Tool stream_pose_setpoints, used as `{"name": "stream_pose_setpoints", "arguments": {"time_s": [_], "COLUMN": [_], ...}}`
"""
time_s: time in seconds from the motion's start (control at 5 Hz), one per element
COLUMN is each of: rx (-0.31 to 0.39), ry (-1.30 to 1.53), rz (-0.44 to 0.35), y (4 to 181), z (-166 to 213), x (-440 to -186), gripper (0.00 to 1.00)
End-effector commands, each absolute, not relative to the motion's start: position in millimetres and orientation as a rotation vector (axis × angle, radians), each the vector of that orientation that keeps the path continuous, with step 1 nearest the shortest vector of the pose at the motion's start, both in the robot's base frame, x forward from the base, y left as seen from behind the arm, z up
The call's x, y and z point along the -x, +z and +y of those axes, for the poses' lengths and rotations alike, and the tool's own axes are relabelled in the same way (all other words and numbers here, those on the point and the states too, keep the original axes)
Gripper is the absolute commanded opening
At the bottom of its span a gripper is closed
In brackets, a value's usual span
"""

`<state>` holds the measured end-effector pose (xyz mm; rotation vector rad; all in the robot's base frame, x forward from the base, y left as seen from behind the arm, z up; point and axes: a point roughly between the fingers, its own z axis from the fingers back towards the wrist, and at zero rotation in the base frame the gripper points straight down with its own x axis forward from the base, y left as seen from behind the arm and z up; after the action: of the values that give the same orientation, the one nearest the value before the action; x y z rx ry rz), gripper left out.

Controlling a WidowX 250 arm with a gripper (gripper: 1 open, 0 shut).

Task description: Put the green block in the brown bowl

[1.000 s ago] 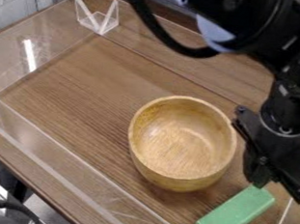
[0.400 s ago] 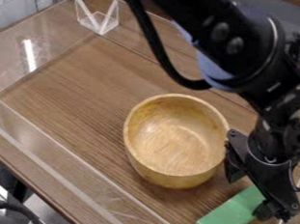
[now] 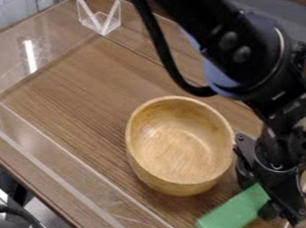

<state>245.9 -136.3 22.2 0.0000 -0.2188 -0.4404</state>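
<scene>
The long flat matte green block (image 3: 233, 216) lies near the front-right corner of the brown wooden tabletop (image 3: 78, 93), its far end at the black gripper (image 3: 260, 190); whether the fingers grip it, I cannot tell. An off-centre pinch could let it swivel. Just beside is the round tan wooden bowl (image 3: 180, 145), whose rim a low lift might knock. Open wood stretches toward the left edge.

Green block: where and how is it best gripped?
Probably by its two long sides, near the middle, coming from above. The green block is a long, flat bar lying on the table, so its narrow width suits a pinch across it. The gripper is at the end farther from the camera's lower edge, which would likely leave the near part hanging.
</scene>
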Motion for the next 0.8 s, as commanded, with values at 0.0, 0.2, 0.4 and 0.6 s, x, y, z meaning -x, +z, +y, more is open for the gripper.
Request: {"name": "stream_pose_setpoints", "arguments": {"time_s": [0.0,0.2,0.4,0.6], "rx": [0.002,-0.003,-0.005,-0.005], "ry": [-0.411,-0.406,-0.397,-0.385], "rz": [-0.219,-0.213,-0.207,-0.199], "y": [29.7,35.6,43.6,52.1], "z": [-131,-129,-127,-125], "x": [-248,-248,-248,-247], "gripper": [0.0,0.0,0.0,0.0]}}
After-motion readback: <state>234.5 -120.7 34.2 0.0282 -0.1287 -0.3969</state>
